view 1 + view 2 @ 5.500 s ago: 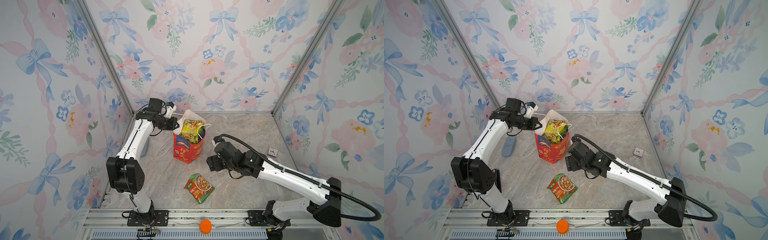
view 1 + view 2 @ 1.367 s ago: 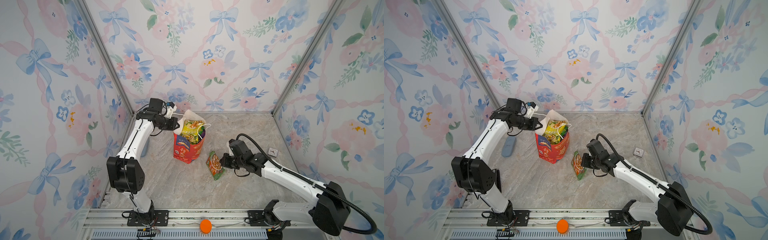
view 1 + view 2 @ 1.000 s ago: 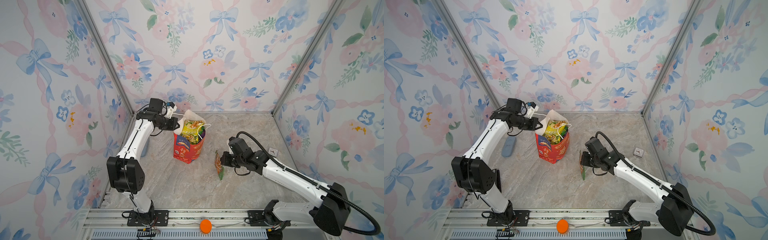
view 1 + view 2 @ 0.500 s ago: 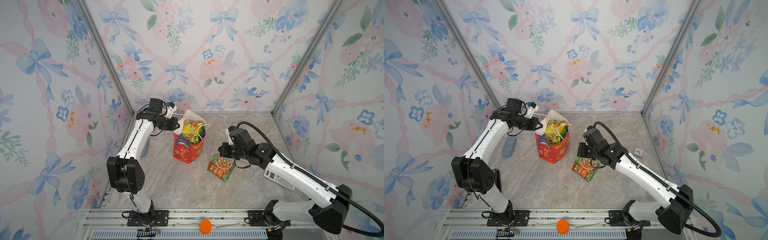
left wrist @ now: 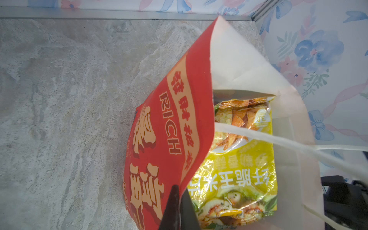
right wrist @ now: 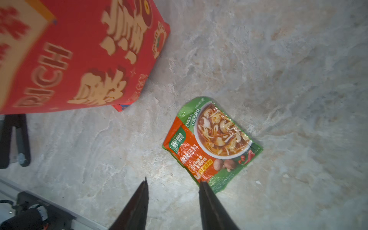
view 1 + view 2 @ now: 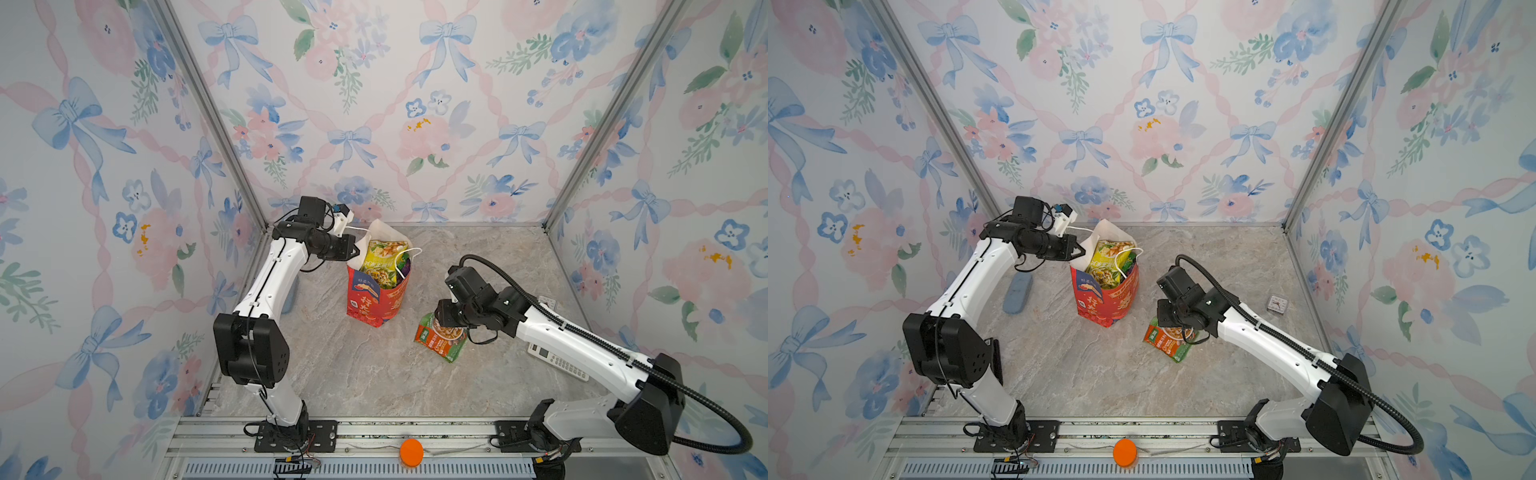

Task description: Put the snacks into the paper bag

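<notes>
Dropped from the right tool (image 6: 172, 180), whose jaws now stand apart above it, the green-and-orange soup packet (image 6: 211, 143) lies flat on the worktop (image 7: 332, 374) between the red paper bag (image 7: 374, 301) and the right edge. A good retake would pinch one short end, lift clear of the rim and cord handle (image 5: 278, 140), and lower it beside the yellow packet (image 5: 239, 169), while the left tool (image 5: 180, 192) clamps the bag's rim. Count: one packet out, at least two bagged, one bag, two tools.
</notes>
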Controlling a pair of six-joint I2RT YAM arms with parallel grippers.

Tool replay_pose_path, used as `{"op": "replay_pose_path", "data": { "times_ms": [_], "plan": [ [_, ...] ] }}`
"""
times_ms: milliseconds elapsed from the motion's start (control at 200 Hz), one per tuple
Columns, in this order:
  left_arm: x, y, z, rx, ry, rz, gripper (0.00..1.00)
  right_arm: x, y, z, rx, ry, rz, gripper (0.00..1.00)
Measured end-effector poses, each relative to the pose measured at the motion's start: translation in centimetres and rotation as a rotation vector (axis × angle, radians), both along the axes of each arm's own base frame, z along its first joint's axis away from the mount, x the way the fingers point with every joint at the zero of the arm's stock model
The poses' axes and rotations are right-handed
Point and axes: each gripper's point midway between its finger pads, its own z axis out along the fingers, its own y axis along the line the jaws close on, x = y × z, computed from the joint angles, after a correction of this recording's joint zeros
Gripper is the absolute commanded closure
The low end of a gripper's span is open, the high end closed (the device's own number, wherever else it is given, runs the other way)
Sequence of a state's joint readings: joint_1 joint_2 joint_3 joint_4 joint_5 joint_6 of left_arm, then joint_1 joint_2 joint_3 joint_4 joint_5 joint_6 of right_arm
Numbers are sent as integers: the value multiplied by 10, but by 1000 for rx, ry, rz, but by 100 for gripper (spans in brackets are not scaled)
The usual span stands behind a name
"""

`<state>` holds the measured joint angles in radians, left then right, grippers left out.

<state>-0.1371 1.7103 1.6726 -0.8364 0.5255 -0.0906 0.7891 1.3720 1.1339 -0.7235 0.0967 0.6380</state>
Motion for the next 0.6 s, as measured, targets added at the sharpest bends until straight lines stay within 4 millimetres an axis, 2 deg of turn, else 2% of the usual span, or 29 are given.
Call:
{"op": "replay_pose_path", "data": {
  "times_ms": [130,305,470,600],
  "plan": [
    [0,0,0,0,0,0,100,-12,-4,-42,-117,76,51,28],
    [0,0,0,0,0,0,100,-23,4,-81,-253,133,142,21],
    [0,0,0,0,0,0,100,-22,7,-105,-346,163,191,17],
    [0,0,0,0,0,0,100,-18,4,-115,-396,165,208,14]
  ]
}}
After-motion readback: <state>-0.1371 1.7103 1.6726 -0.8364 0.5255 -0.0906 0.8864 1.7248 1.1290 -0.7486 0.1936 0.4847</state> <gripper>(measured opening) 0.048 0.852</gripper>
